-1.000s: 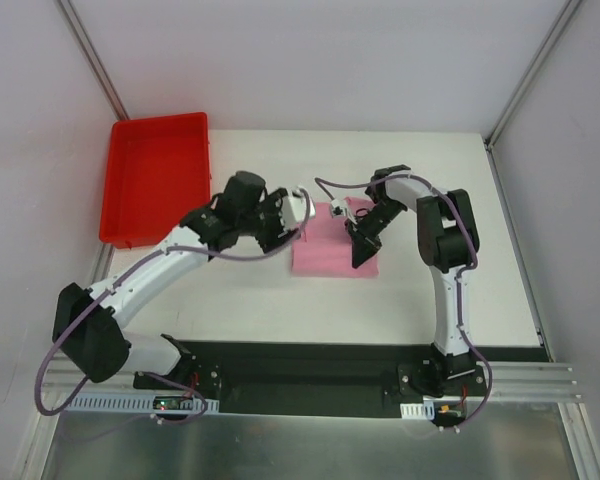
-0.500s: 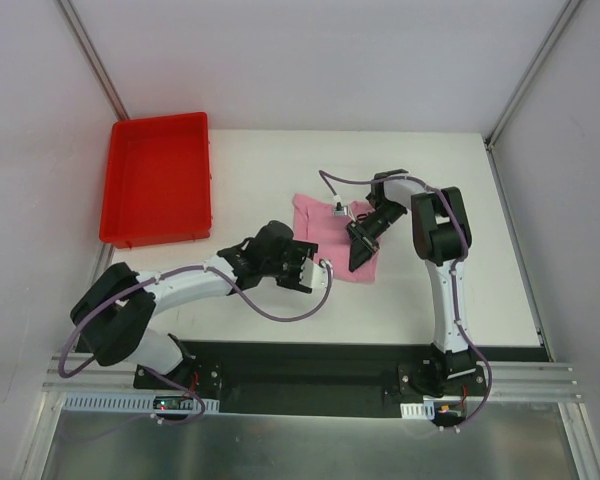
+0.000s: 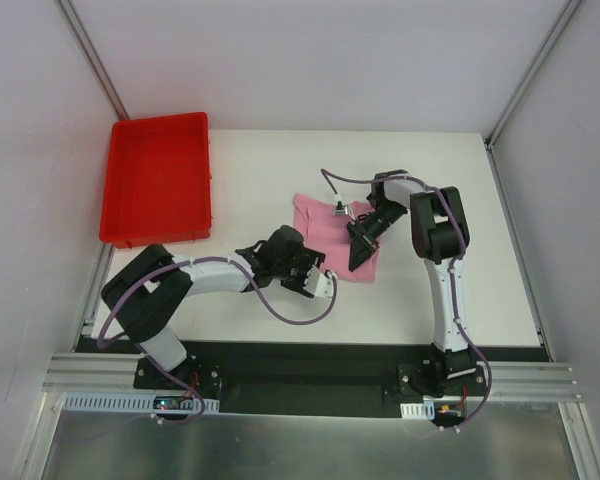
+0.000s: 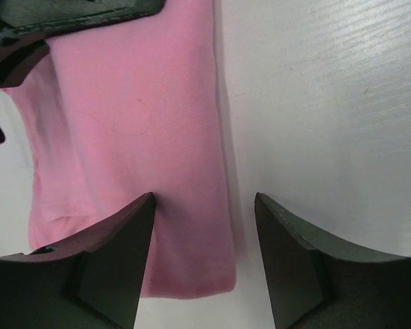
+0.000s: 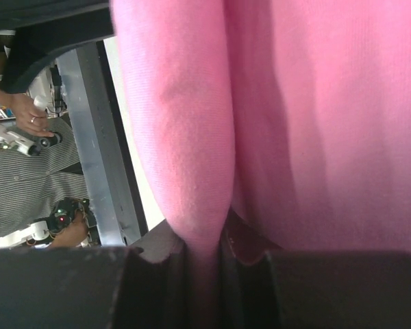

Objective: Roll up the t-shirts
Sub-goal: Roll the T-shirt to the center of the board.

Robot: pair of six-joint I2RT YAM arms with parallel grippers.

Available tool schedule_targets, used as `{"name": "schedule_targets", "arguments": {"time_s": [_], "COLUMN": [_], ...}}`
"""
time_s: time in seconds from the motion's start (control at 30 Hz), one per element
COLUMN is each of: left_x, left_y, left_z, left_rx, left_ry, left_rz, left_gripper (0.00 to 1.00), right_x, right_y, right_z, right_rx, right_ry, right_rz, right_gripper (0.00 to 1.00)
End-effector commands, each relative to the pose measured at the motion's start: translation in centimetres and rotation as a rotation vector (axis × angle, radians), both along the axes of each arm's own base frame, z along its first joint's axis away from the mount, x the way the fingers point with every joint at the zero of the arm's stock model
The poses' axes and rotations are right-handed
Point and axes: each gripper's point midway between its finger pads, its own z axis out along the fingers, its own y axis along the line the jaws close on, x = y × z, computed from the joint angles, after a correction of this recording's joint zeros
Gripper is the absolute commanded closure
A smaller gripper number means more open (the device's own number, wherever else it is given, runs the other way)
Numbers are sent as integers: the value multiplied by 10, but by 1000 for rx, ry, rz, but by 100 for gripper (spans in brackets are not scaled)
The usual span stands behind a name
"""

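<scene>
The pink t-shirt (image 3: pixel 320 222) lies flat on the white table (image 3: pixel 480 270), to the right of the red tray (image 3: pixel 117 190). The left gripper (image 4: pixel 204 205) is spread wide across a shirt edge, one finger over cloth and one over bare table. Farther from the tray, the right gripper (image 5: pixel 204 255) pinches a fold of the shirt tight.

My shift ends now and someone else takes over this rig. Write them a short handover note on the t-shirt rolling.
Left pincer: open, low over the near end of the t-shirt, straddling one long edge, gripping nothing.
Right pincer: shut on a fold of the t-shirt.
T-shirt: mid-table, apparently folded into a rectangle. Red tray at far left.
Done: folding, it seems.
Left: no roll visible yet, so all the rolling.
</scene>
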Motion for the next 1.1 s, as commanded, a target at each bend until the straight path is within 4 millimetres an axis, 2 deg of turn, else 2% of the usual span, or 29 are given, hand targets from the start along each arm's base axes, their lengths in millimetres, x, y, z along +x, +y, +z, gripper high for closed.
{"name": "schedule_targets", "arguments": {"time_s": [0.0,0.1,0.17,0.23,0.27,0.33,0.37,0.43,0.47,0.5,0.57,0.6,0.63,0.67,0.7,0.73,0.77,0.8,0.83,0.87,0.9,0.93,0.97,1.07], "left_x": [11,18,18,15,14,1,3,-4,-8,-6,-12,-14,-5,-8,-15,-8,-9,-15,-8,-8,-9,-5,-1,2], "left_y": [-3,4,10,16,16,21,17,15,16,17,11,13,4,-1,4,1,1,-1,-5,-6,-9,-12,-11,-17], "left_z": [-16,-34,-48,-57,-58,-64,-59,-56,-50,-46,-30,-26,-12,-10,-9,-5,-3,0,8,5,9,17,14,24], "left_rx": [86,162,208,246,253,273,264,252,267,254,239,231,197,174,186,169,160,147,121,123,103,95,91,46], "left_ry": [-66,-95,-90,-71,-51,33,44,123,175,232,367,445,468,535,613,636,667,719,734,765,809,832,865,960], "left_rz": [-53,-67,-79,-102,-108,-124,-122,-108,-103,-51,-25,15,36,43,76,89,94,92,97,109,118,130,153,186], "left_gripper": [40,41,47,56,70,82,92,100,100,100,100,100,100,100,100,100,100,100,100,100,100,100,100,100], "right_x": [-33,-34,-33,-33,-32,-32,-31,-19,-11,3,19,20,21,35,39,24,53,54,27,51,47,38,21,-5], "right_y": [-18,-18,-18,-18,-18,-19,-19,-23,-22,-23,-35,-39,-46,-52,-56,-64,-73,-77,-81,-83,-81,-71,-69,-47], "right_z": [26,26,25,26,26,26,29,41,51,71,88,96,115,116,119,128,122,117,87,118,121,118,104,93], "right_rx": [-105,-109,-112,-113,-113,-110,-98,-53,-19,12,27,28,36,33,10,-8,-51,-81,-109,-98,-82,-54,-58,17], "right_ry": [250,255,254,257,255,254,253,198,170,75,-55,-111,-215,-357,-417,-507,-738,-837,-880,-1210,-1322,-1383,-1403,-1338], "right_rz": [34,34,35,30,30,29,18,-30,-66,-90,-119,-120,-132,-138,-169,-177,-177,-193,-171,-186,-167,-122,-86,11], "right_gripper": [93,92,91,89,87,75,68,42,33,22,13,9,8,7,6,4,4,4,4,4,4,4,4,4]}}
